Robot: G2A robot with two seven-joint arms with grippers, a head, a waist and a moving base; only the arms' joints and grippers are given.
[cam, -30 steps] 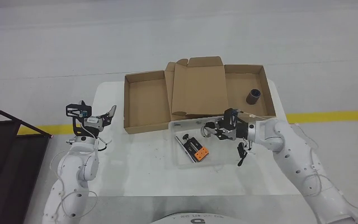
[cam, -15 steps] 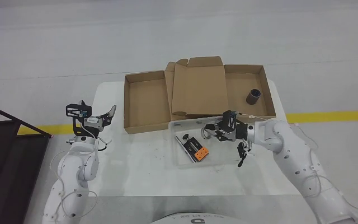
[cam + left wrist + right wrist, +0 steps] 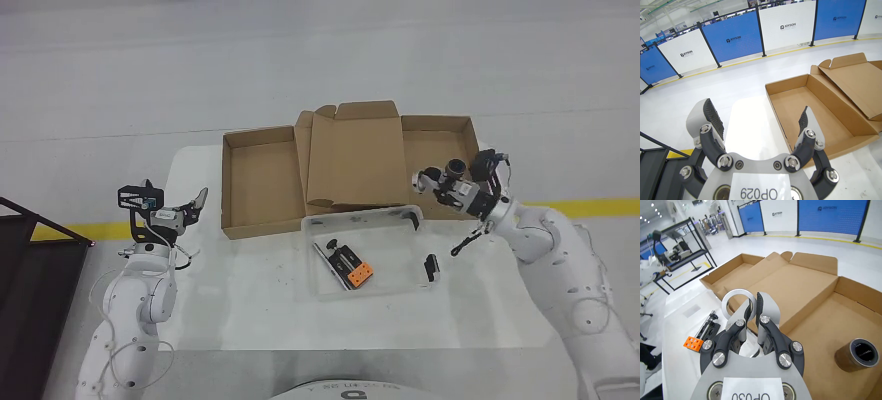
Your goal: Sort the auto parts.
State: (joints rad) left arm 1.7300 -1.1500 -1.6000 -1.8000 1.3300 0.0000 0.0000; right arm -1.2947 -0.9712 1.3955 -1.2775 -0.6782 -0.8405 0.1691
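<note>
My right gripper (image 3: 432, 182) (image 3: 753, 307) is shut on a flat silver ring (image 3: 738, 306) (image 3: 421, 182). It hangs over the inner edge of the cardboard box's right compartment (image 3: 478, 150) (image 3: 829, 321). A dark cylindrical bushing (image 3: 455, 170) (image 3: 857, 354) lies in that compartment, just beside the gripper. A black part with an orange block (image 3: 345, 262) (image 3: 696, 340) lies in the clear tray (image 3: 410, 212). My left gripper (image 3: 185, 205) (image 3: 759, 121) stands open and holds nothing, at the table's left edge, short of the box's left compartment (image 3: 262, 185) (image 3: 810, 113).
The box's lid (image 3: 355, 150) lies folded open between the two compartments. A small black part (image 3: 431, 267) sits at the right edge of the tray. A dark rack (image 3: 30, 250) stands beside the table's left side.
My right gripper has risen from over the clear tray and swung back and to the right to the box's right compartment, carrying the ring. The left arm has not moved.
</note>
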